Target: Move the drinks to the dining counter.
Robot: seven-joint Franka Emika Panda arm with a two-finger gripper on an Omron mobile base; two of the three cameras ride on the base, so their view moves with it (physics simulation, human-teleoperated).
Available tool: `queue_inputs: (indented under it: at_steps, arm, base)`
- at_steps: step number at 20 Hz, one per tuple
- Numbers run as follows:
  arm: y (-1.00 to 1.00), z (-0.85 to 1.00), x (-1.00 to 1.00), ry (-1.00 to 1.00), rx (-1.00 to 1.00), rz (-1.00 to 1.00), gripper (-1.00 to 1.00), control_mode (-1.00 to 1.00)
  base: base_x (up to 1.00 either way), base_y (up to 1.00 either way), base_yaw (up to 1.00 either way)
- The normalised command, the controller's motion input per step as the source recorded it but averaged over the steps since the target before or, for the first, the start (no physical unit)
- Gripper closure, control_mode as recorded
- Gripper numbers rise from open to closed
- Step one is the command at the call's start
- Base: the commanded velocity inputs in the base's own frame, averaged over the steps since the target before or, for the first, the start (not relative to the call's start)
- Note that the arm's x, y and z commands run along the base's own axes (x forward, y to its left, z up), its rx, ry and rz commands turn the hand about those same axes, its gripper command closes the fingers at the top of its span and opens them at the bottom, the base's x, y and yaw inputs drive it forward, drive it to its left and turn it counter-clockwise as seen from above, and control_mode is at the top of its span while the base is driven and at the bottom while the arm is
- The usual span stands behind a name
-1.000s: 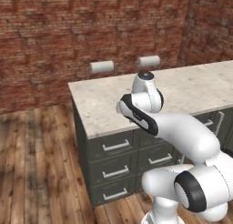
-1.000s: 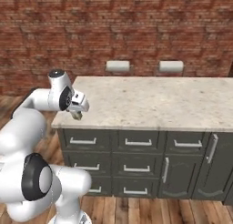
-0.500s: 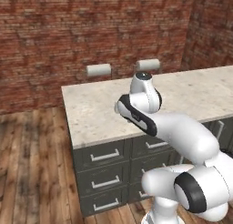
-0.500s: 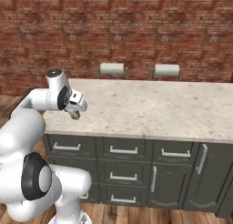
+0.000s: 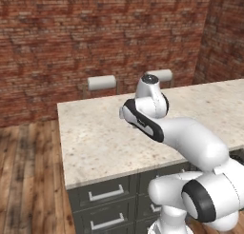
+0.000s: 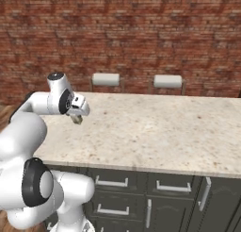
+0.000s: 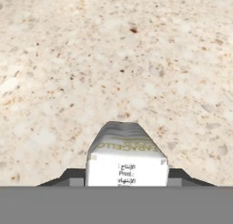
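- Speckled pale stone tops the dining counter (image 6: 155, 132), with dark grey drawers and silver handles below; a red brick wall (image 6: 141, 33) stands behind it.
- From the right base view, the gripper (image 6: 76, 119) hangs over the counter's left part, with a small pale thing between its fingers, too small there to name.
- From the left base view, the arm's own wrist and forearm cover the gripper; two pale stool backs (image 5: 101, 82) show past the counter's far edge, and wooden floor (image 5: 28, 176) lies to the left.
- Looking along the hand, a white carton (image 7: 126, 160) is clamped between the dark fingertips (image 7: 68, 176), which sit against both its sides, above bare speckled stone.
- Whether the carton touches the stone cannot be told.
- Printed on the carton: an olive line that seems to read "ARACELO", upside-down and blurred, and below it small dark text starting "Prod.:", the rest unreadable.
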Motion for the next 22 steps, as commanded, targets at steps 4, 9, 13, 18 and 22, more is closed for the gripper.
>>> queue_inputs:
  at_steps: [4,9,13,18,22]
  arm:
    - [-0.25,0.0,0.41,0.1,0.0,0.04,1.0,-1.0]
    - [-0.29,-0.07,0.5,0.13,0.0,0.08,1.0,-1.0]
    - [0.0,0.0,0.0,0.01,0.0,0.03,1.0,-1.0]
    - [0.0,-0.25,0.0,0.0,-0.04,0.01,1.0,-1.0]
    - [0.0,-0.44,0.0,0.0,-0.08,0.03,1.0,-1.0]
  base:
    - [0.15,-0.07,0.01]
    - [0.0,0.0,0.0]
    - [0.0,0.0,0.0]
    - [0.0,0.0,0.0]
    - [0.0,0.0,0.0]
